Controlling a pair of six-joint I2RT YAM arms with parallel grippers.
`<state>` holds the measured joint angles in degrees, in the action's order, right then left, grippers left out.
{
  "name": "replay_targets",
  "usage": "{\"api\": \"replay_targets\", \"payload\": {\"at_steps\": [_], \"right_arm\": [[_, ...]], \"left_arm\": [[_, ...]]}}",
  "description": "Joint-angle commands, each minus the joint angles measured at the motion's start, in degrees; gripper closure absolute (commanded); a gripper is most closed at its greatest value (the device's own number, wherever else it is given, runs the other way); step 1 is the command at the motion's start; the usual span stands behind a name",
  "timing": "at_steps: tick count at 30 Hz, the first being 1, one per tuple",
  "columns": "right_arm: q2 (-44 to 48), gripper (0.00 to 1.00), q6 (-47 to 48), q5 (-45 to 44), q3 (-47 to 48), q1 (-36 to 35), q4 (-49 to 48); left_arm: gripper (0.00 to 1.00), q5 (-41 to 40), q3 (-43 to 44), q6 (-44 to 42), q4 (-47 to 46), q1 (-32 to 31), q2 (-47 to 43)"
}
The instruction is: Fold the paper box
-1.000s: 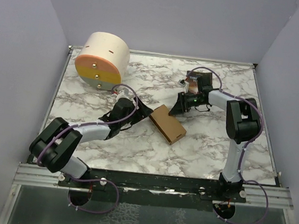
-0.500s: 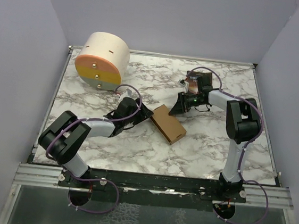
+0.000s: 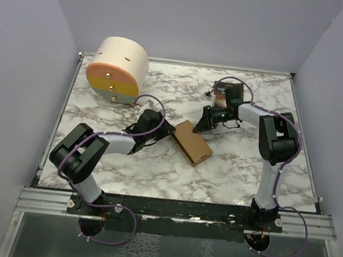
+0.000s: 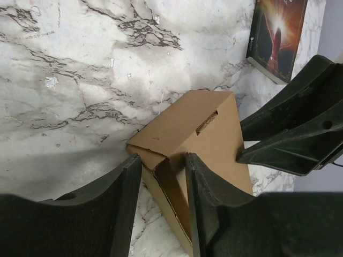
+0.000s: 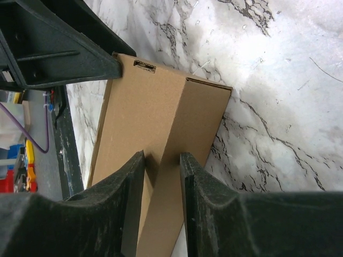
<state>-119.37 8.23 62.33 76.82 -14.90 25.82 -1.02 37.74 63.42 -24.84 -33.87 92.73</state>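
Where lilac walls [image 3: 189,20] close round the marble table [image 3: 240,172], we see the left gripper [image 3: 169,127] straddling a corner of the paper box [image 3: 192,143], and we cannot tell whether it pinches it; beyond the box, the right gripper [image 3: 200,126] clamps its opposite edge.

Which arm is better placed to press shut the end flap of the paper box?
Left. The left tool straddles the end where the end flap gapes; the right tool straddles the paper box at the opposite long side, farther from it.
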Motion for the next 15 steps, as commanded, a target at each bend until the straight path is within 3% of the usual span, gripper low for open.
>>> {"api": "replay_targets", "payload": {"at_steps": [1,10,15], "right_arm": [[-1.6,0.69,1.6,-1.3,0.5,-1.2,1.1],[-1.6,0.7,2.3,-1.5,0.4,-2.6,1.3],[-1.6,0.71,2.5,-1.4,0.4,-2.9,1.4]], "left_arm": [[0.62,1.0,1.8,-0.7,-1.4,-0.4,1.1],[0.77,2.2,3.9,-2.5,0.0,-0.4,2.6],[0.91,3.7,5.3,-3.8,0.8,-0.4,4.0]]}}
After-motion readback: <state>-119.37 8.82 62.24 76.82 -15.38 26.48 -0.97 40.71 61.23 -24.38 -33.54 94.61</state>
